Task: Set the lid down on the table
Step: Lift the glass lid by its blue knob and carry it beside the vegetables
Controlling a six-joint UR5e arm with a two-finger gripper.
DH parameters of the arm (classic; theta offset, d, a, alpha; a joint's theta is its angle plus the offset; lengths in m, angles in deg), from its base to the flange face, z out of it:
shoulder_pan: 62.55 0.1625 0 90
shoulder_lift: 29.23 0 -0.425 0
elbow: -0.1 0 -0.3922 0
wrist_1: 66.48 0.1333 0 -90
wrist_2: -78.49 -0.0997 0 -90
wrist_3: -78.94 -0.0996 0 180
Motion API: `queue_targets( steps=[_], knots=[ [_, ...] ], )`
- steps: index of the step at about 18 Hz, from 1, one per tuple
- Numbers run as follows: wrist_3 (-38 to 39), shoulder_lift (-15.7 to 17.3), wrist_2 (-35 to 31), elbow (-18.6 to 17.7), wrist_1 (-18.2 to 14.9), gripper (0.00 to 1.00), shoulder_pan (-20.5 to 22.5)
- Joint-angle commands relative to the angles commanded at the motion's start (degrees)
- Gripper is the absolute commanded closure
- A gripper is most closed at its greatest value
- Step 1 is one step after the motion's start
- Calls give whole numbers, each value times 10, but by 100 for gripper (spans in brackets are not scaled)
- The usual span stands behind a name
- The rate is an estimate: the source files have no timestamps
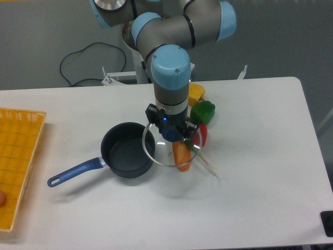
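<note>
Below the gripper [170,133], vegetables; clenched on the lid [171,146] knob, risking knocking the saucepan [126,150] alongside.

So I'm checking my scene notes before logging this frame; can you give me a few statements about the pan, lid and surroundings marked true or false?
1. The round clear glass lid with the blue knob sits on the saucepan. False: the gripper holds it by the knob, beside the pan and over the vegetables.
2. The dark saucepan with the blue handle is uncovered and looks empty. True.
3. A yellow mesh basket stands at the left edge of the white table. True.
4. The green toy pepper lies inside the saucepan. False: it lies on the table, right of the arm.
</note>
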Motion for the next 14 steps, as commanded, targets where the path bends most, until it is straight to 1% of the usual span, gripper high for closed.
queue_targets(
  steps=[3,6,9,12,14],
  knots=[
    [-2,-4,0,4,2,44,2],
    [-22,-5,0,7,1,44,13],
    [-47,-15,-3,7,3,44,28],
    [-81,-18,-3,8,4,44,52],
    [-96,-26,-3,12,4,44,61]
  ],
)
